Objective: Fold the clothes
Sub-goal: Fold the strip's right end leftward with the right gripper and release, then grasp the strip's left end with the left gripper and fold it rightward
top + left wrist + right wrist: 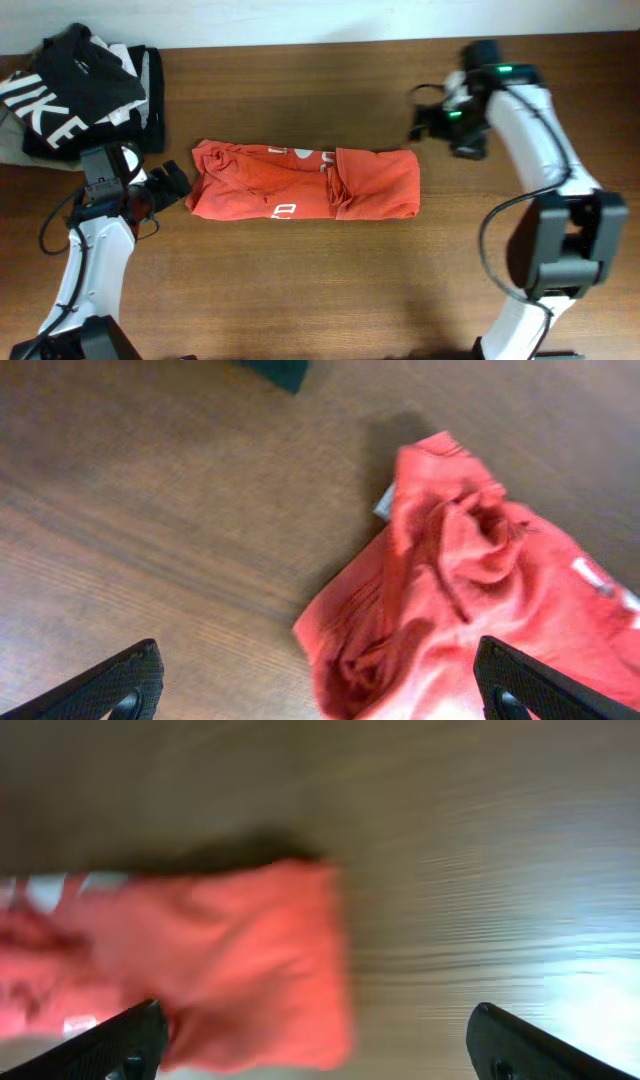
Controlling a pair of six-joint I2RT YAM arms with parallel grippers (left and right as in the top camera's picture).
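Observation:
The red-orange T-shirt lies folded into a long strip across the middle of the wooden table, white marks showing on top. It also shows in the left wrist view and in the right wrist view. My left gripper is open and empty, just left of the shirt's left end; its fingers hang over bare wood beside the shirt's crumpled corner. My right gripper is open and empty, above the table near the shirt's right end; its fingers hang just past that edge.
A black garment with big white letters lies on a pile of folded clothes at the table's back left corner. A dark object's corner shows at the top of the left wrist view. Bare wood lies in front of the shirt.

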